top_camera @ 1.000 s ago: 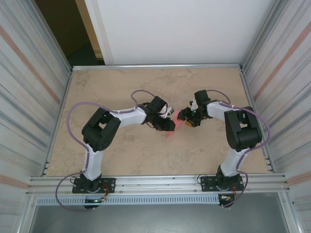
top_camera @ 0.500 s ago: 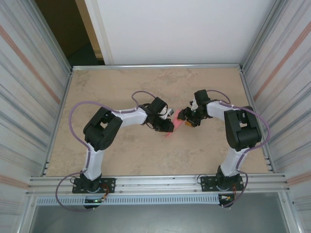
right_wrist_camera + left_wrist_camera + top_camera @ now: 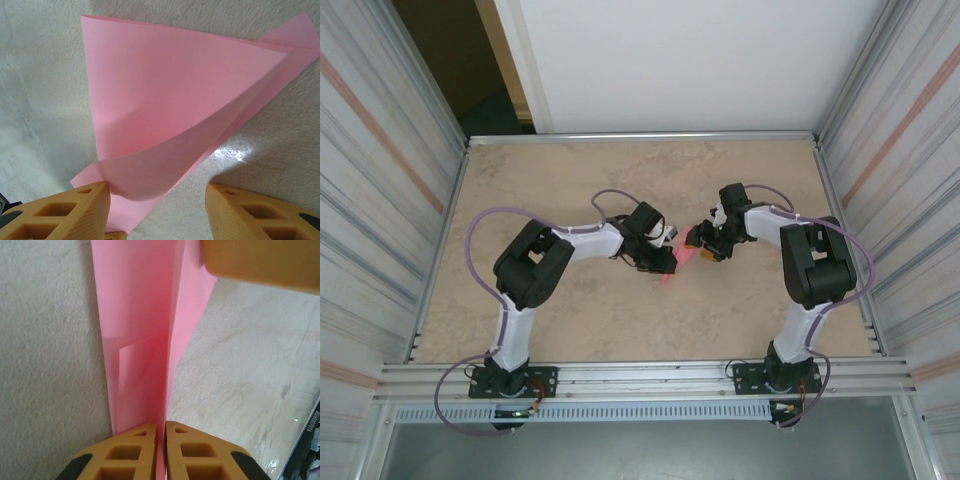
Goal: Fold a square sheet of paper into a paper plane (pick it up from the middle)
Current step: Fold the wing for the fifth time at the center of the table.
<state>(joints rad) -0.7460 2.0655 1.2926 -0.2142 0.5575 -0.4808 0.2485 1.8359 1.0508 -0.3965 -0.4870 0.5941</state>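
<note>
Pink paper plane (image 3: 135, 315) edge pinched in left tool (image 3: 161, 426), open table (image 3: 50, 340) around.

Much of the pink paper (image 3: 672, 268) is out of sight or too small to read
From above it is a small sliver between the two wrists, its folds too small to make out, and whether either gripper touches it cannot be told there. In the left wrist view its far end runs off the top edge and its near end disappears between the tips of the left gripper (image 3: 161, 426), whose fingers are cut by the bottom edge. A blurred orange finger (image 3: 260, 262) at the upper right is cropped too. In the right wrist view the bottom edge cuts off the fingers of the right gripper (image 3: 157, 187), and the right edge clips the paper's far corner
</note>
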